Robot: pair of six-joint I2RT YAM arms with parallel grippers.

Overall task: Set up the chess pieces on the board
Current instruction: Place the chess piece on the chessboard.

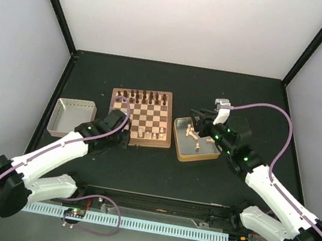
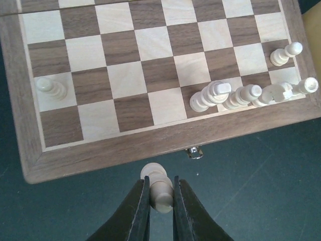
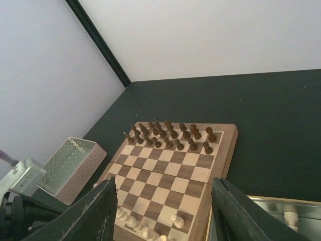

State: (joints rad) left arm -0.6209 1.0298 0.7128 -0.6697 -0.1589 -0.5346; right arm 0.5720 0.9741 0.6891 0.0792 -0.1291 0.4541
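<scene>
Pale pawn is pinched in the left gripper, held just short of the board, base aimed at it.

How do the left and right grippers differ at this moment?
The left gripper has its fingers shut on a pale chess piece; the right gripper has its fingers wide apart with nothing between them. The left gripper is at the edge of the board, while the right gripper is by the gold-rimmed tin, which holds loose pale pieces. Both have black fingers.
</scene>
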